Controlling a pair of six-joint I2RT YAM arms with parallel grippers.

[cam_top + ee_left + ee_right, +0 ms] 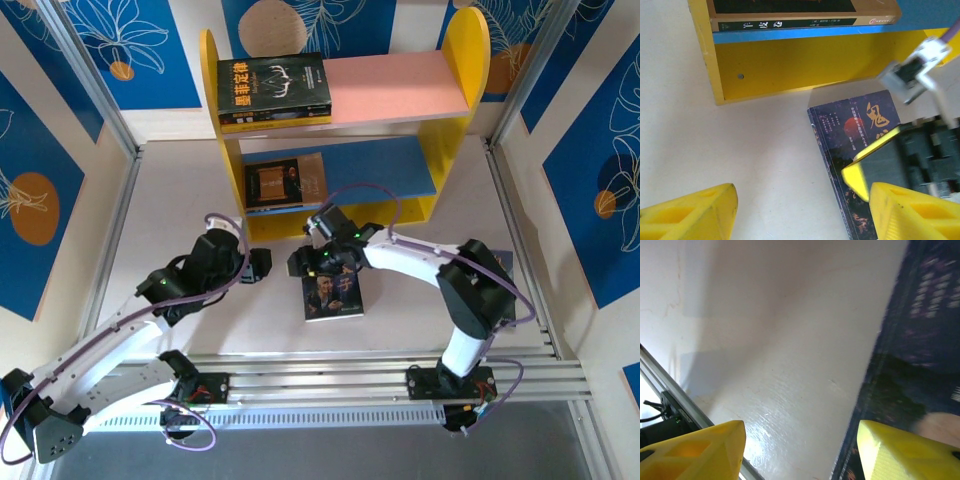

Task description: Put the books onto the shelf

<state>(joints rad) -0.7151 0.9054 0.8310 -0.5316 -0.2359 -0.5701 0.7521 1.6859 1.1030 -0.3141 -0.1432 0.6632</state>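
A dark book (335, 296) with a face on its cover lies flat on the table in front of the shelf (455, 60). My right gripper (303, 262) is open at the book's far left corner. In the right wrist view, one finger (905, 455) is over the cover (925, 355) and the other (695, 452) over bare table. My left gripper (262, 265) is open just left of it, and its wrist view shows the book (850, 135) partly under the right gripper's finger (875, 162). A black book (273, 92) lies on the pink board. A brown one (285, 183) lies on the blue board.
The shelf's yellow base panel (805, 65) stands close behind the book. A dark flat corner (500, 261) peeks out past the right arm's elbow. Metal rails (340, 372) run along the near edge. Blue patterned walls close in both sides.
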